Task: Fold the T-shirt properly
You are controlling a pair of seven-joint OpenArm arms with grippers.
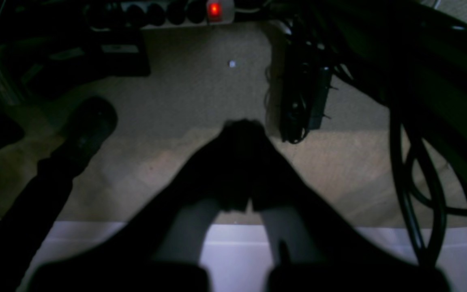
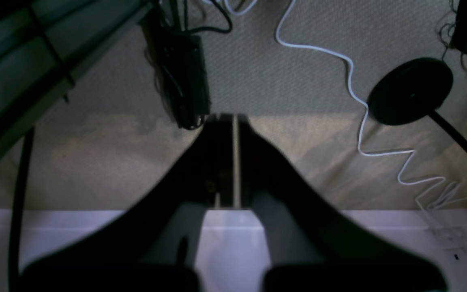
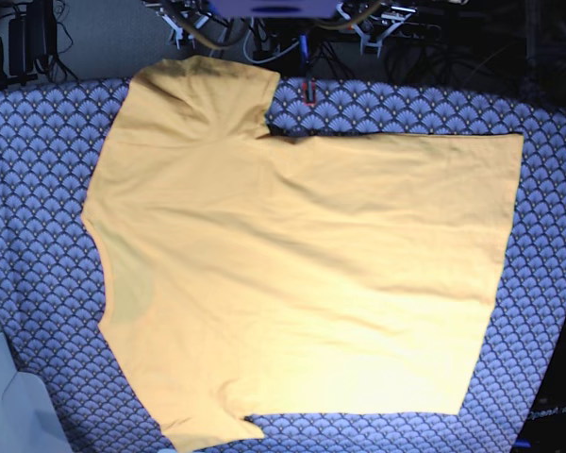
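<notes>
The T-shirt (image 3: 302,274) lies spread flat on the patterned cloth (image 3: 38,189), neck to the base view's left, hem to its right, one sleeve at top, the other at the bottom edge. No fold is made yet. Both arms hang off the table, over carpet. Left gripper (image 1: 243,125): jaws closed, empty. Right gripper (image 2: 227,119): jaws together, empty. Judgement: the fabric is light, limp and thin; it will drape and wrinkle. Pinch at sleeve edges, shoulder seams or hem corners, one layer cleanly.
</notes>
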